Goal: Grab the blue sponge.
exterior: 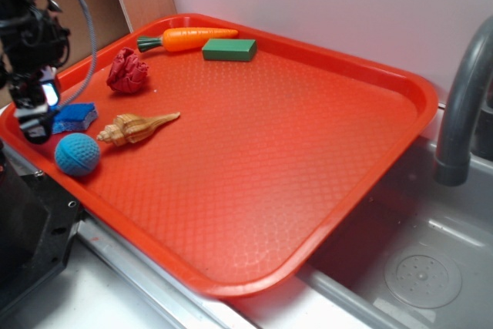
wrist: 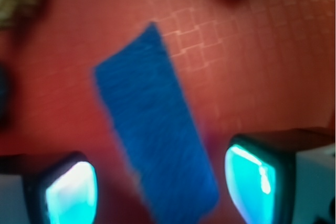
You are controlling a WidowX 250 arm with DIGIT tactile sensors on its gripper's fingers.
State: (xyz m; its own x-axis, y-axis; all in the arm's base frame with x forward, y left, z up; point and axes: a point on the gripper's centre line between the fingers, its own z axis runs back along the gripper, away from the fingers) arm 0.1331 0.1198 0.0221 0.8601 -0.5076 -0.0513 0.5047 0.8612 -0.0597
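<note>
The blue sponge [exterior: 75, 117] lies flat at the left edge of the red tray [exterior: 262, 159], partly covered by my gripper [exterior: 35, 117]. In the wrist view the blue sponge [wrist: 155, 129] runs diagonally between my two glowing cyan fingertips [wrist: 73, 195]. The gripper [wrist: 160, 187] is open, one pad on each side of the sponge's near end, with red tray showing in the gaps. Neither pad touches the sponge.
On the tray, a tan seashell [exterior: 137, 127] lies just right of the sponge and a teal ball just in front of it. A red crumpled ball [exterior: 127, 72], a carrot [exterior: 189, 38] and a green block [exterior: 229, 50] sit farther back. A grey faucet [exterior: 462, 105] and sink basin [exterior: 416, 267] are at right.
</note>
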